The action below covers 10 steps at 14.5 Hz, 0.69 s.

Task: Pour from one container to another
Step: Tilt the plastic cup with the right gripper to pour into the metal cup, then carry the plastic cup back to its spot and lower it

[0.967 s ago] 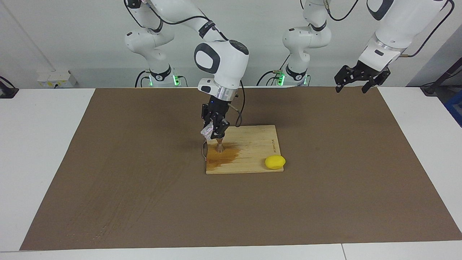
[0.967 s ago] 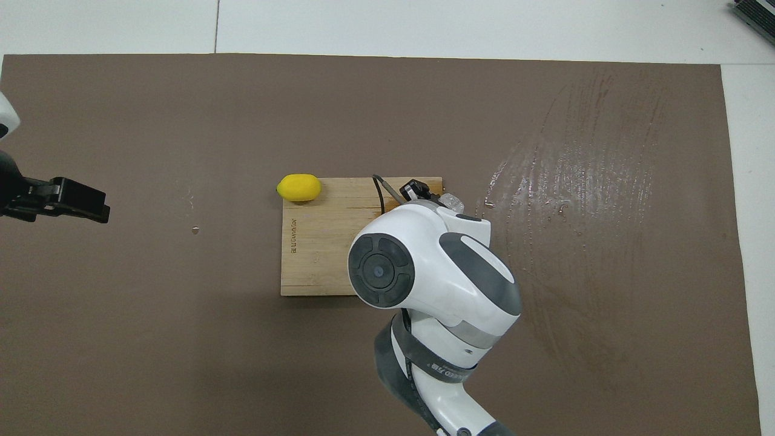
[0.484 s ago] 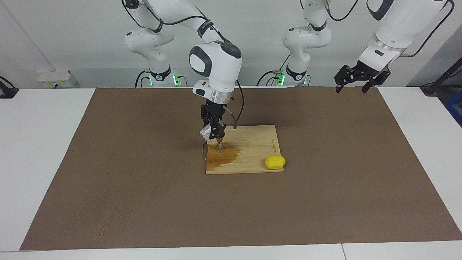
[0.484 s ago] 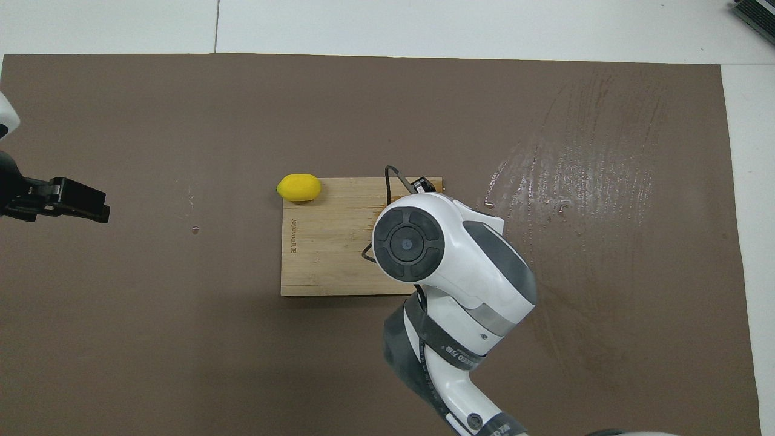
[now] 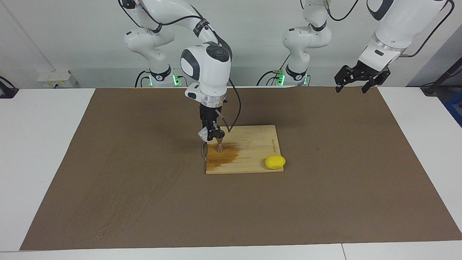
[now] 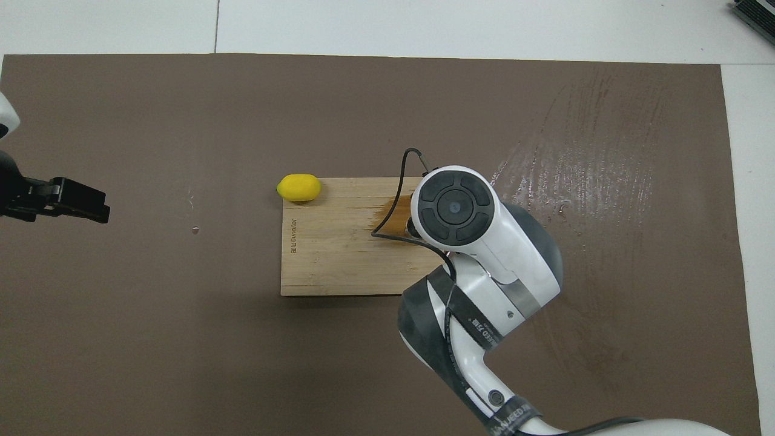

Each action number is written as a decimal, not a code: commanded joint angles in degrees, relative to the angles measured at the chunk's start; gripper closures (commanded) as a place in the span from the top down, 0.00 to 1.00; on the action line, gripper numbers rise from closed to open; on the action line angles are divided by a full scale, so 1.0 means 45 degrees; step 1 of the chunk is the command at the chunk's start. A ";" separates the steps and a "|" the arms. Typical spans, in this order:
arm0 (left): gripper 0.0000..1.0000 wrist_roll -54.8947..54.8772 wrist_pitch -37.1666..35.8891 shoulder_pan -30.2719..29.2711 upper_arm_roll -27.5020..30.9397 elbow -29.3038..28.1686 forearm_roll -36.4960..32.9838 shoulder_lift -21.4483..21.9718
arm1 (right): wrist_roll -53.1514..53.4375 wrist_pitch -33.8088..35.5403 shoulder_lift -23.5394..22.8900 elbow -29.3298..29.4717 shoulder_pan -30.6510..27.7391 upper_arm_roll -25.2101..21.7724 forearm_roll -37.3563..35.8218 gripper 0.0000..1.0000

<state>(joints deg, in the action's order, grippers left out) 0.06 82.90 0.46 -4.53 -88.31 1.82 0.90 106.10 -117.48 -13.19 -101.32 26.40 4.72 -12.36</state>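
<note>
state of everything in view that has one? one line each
Clear cup: held tipped over the jigger.
Jigger: upright on the board.
Cutting board: flat, wet brown stain around the jigger.
Lemon: whole, lying on the board's corner.
Right hand: shut on the cup.
Left hand: open, empty, waiting above the mat's edge.

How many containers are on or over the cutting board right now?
2. The clear cup is held in the right gripper, above the board. The steel jigger stands on the board's wet patch, just under the cup. The overhead view hides both.
</note>
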 commanded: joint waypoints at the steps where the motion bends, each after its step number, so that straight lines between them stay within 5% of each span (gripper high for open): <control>1: 1.00 -0.0013 -0.0082 -0.0005 -0.0009 -0.0336 -0.0171 0.0347 | 0.0193 -0.0727 -0.0174 -0.0023 -0.0708 0.0124 0.1529 0.00; 10: 1.00 -0.0013 -0.0082 -0.0005 -0.0009 -0.0336 -0.0171 0.0347 | -0.3140 -0.1081 -0.0156 -0.1017 -0.4514 0.0124 0.8439 0.00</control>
<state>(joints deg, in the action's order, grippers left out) 0.06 82.89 0.46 -4.53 -88.31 1.82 0.90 97.14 -121.02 -14.80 -103.23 10.94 4.49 18.25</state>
